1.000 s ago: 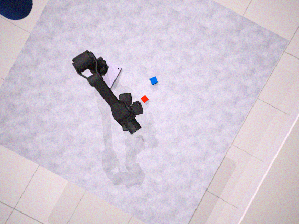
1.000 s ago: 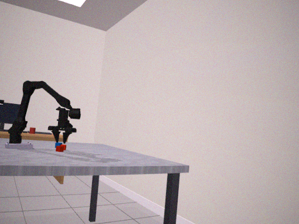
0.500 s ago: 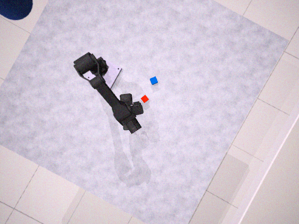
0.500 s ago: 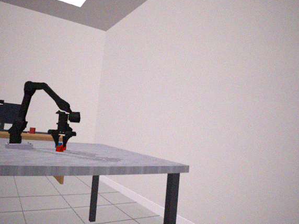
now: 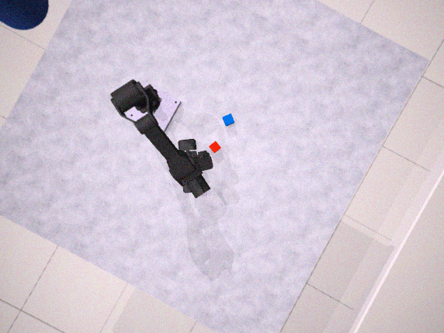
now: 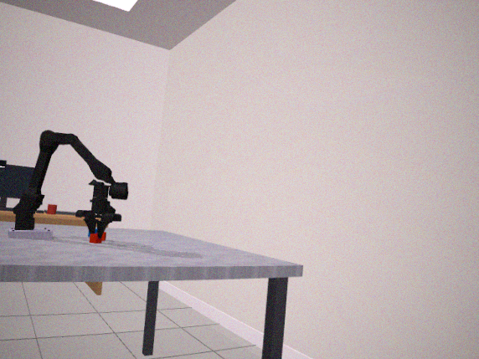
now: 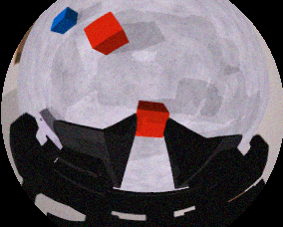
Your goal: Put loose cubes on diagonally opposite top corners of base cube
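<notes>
In the wrist view a small red cube (image 7: 151, 119) sits on the table between my gripper's (image 7: 151, 134) two dark fingers, which press on both its sides. A second red cube (image 7: 106, 32) (image 5: 214, 147) and a blue cube (image 7: 64, 19) (image 5: 228, 119) stand apart further ahead, each alone on the table. In the overhead view the gripper (image 5: 199, 189) points straight down and hides the cube it holds. In the side view the gripper (image 6: 97, 229) reaches down to table level, with red (image 6: 95, 238) showing at its tips.
The arm's base plate (image 5: 169, 109) (image 6: 30, 233) is bolted to the grey table top (image 5: 310, 94) (image 6: 167, 260). The table's edges are far from the cubes. A bench with a red pot (image 6: 51, 208) stands behind.
</notes>
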You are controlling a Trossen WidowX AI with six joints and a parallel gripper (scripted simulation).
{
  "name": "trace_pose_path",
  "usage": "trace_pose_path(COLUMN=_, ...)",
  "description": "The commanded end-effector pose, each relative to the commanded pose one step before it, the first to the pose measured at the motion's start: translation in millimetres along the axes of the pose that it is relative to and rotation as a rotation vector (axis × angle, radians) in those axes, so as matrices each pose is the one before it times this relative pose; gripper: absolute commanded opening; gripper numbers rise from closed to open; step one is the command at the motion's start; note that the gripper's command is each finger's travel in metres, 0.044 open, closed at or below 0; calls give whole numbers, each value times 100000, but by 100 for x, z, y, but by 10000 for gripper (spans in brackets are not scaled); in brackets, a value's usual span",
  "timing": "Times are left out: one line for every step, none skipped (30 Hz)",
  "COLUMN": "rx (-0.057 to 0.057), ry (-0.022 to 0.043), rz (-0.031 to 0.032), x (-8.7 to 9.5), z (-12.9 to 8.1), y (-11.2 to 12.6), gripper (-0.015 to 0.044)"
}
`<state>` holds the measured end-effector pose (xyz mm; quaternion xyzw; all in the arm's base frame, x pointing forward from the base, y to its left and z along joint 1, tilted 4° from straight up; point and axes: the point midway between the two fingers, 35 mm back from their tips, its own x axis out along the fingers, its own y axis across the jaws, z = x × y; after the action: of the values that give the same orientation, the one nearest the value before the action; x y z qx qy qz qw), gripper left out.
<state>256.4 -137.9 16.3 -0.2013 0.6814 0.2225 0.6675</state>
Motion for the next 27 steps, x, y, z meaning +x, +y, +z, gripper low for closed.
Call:
trace_pose_path(rx=-390, ry=610, rz=284, x=-217, z=-29, y=-75, gripper=105)
trace_pose_path(rx=0, ry=-3, rz=-7, x=-300, z=27, y=-56, gripper=105)
trace_pose_path(rx=0, ry=-3, rz=-6, x=-302, z=25, y=-53, gripper=105)
trace_pose_path(rx=0, ry=-3, rz=-6, x=-303, z=24, y=-49, gripper=105)
trace_pose_path(rx=0, ry=-3, rz=-6, x=-305, z=22, y=-46, gripper=105)
trace_pose_path(rx=0, ry=-2, rz=-5, x=-306, z=20, y=-43, gripper=105)
trace_pose_path(rx=0, ry=-2, rz=-5, x=-307, z=19, y=-39, gripper=105)
trace_pose_path(rx=0, ry=-2, rz=-5, x=-308, z=17, y=-36, gripper=105)
trace_pose_path(rx=0, ry=-2, rz=-4, x=-309, z=15, y=-32, gripper=105)
trace_pose_path(rx=0, ry=-2, rz=-4, x=-311, z=13, y=-29, gripper=105)
trace_pose_path(rx=0, ry=-2, rz=-4, x=-312, z=12, y=-25, gripper=105)
trace_pose_path(rx=0, ry=-1, rz=-3, x=-313, z=10, y=-22, gripper=105)
trace_pose_path(rx=0, ry=-1, rz=-3, x=-313, z=8, y=-19, gripper=105)
trace_pose_path(rx=0, ry=-1, rz=-2, x=-314, z=7, y=-15, gripper=105)
trace_pose_path(rx=0, ry=-1, rz=-2, x=-315, z=5, y=-12, gripper=105)
trace_pose_path(rx=0, ry=-1, rz=-2, x=-316, z=3, y=-8, gripper=105)
trace_pose_path(rx=0, ry=0, rz=-1, x=-317, z=1, y=-5, gripper=105)
trace_pose_path(rx=0, ry=0, rz=-1, x=-317, z=0, y=-1, gripper=105)
trace_pose_path(rx=0, ry=0, rz=-1, x=-318, z=-2, y=2, gripper=105)
trace_pose_path(rx=0, ry=0, rz=0, x=-319, z=-4, y=6, gripper=105)
trace_pose_path(rx=0, ry=0, rz=0, x=-319, z=-6, y=9, gripper=105)
trace_pose_path(rx=0, ry=1, rz=1, x=-320, z=-7, y=13, gripper=105)
trace_pose_path(rx=0, ry=1, rz=1, x=-320, z=-9, y=17, gripper=105)
trace_pose_path(rx=0, ry=1, rz=1, x=-321, z=-11, y=20, gripper=105)
trace_pose_path(rx=0, ry=1, rz=2, x=-321, z=-13, y=24, gripper=105)
trace_pose_path(rx=0, ry=1, rz=2, x=-321, z=-14, y=27, gripper=105)
trace_pose_path(rx=0, ry=1, rz=3, x=-321, z=-16, y=31, gripper=105)
